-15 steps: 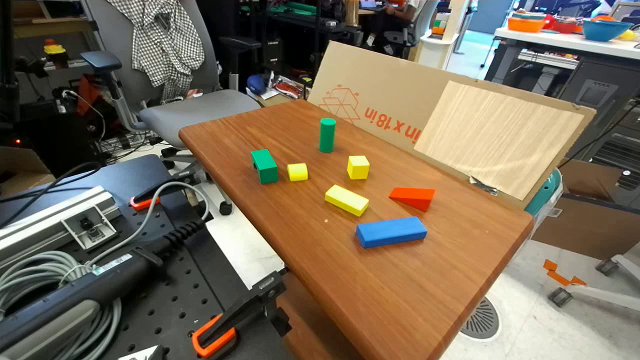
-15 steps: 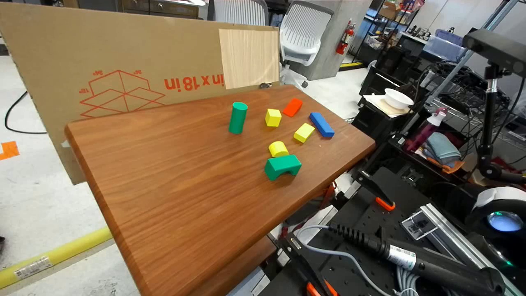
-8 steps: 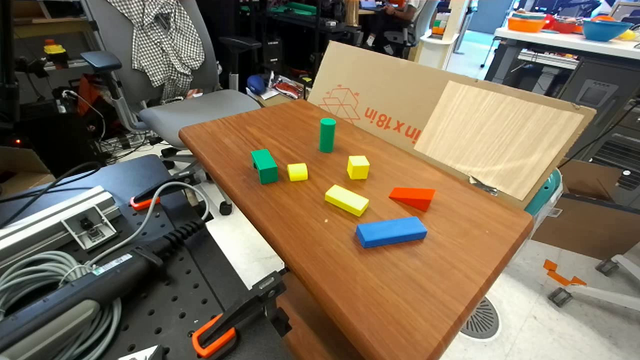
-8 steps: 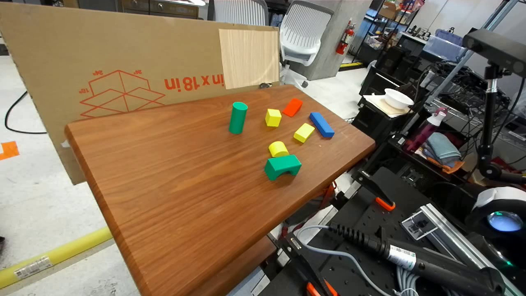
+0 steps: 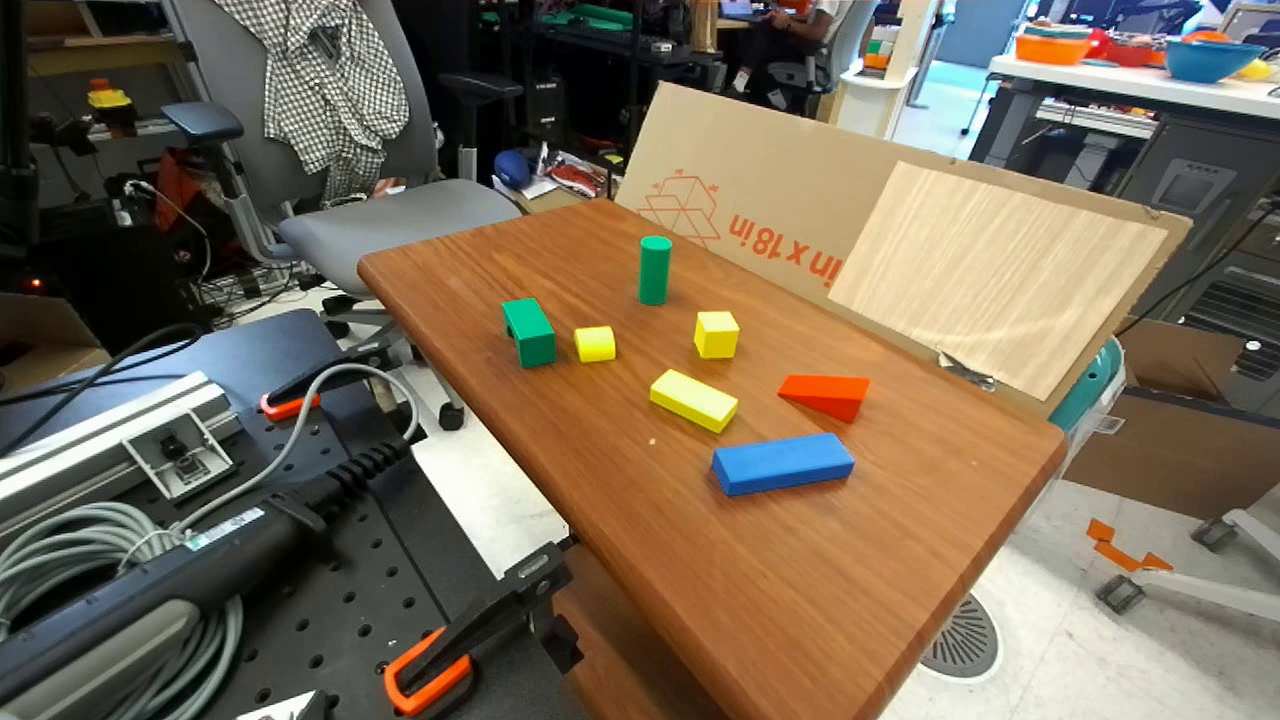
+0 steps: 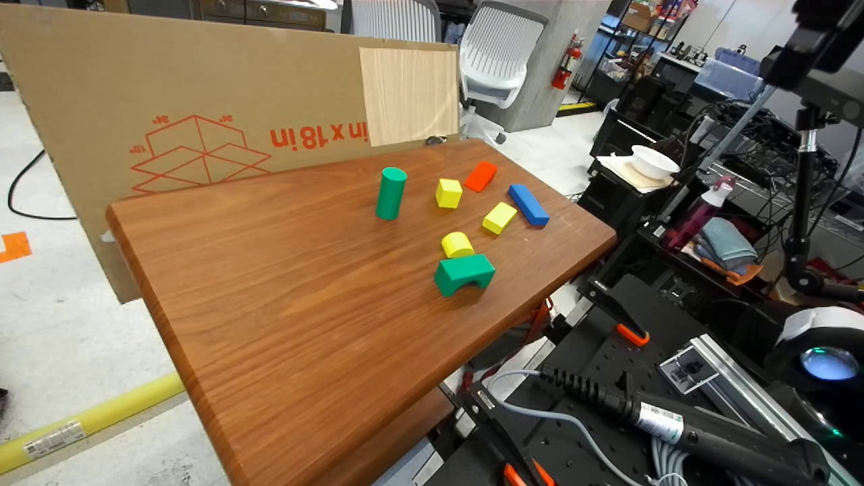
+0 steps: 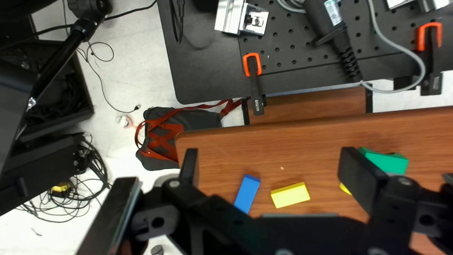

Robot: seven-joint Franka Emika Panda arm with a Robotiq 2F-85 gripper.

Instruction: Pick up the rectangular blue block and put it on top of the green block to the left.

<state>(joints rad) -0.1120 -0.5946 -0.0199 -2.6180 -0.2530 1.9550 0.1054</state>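
The rectangular blue block (image 5: 783, 464) lies flat on the wooden table in both exterior views (image 6: 528, 205). The green block (image 5: 528, 333), squat with an arched notch, stands apart from it near the table's long edge, and also shows in an exterior view (image 6: 464, 272). My gripper (image 7: 271, 156) is wide open and empty, high above the table. In the wrist view the blue block (image 7: 247, 194) shows between the fingers, its lower end hidden by the gripper body. The green block (image 7: 387, 162) is partly behind the right finger. A dark, blurred gripper part (image 6: 806, 50) shows in an exterior view.
A yellow bar (image 5: 694, 400) and red-orange wedge (image 5: 826, 396) lie near the blue block. A yellow rounded block (image 5: 595, 344) sits beside the green block. A yellow cube (image 5: 717, 335) and green cylinder (image 5: 654, 271) stand farther back. A cardboard sheet (image 6: 202, 88) borders the table (image 6: 283, 324).
A dark part of my gripper or arm has come into an exterior view at its upper right corner. The blocks have not moved.
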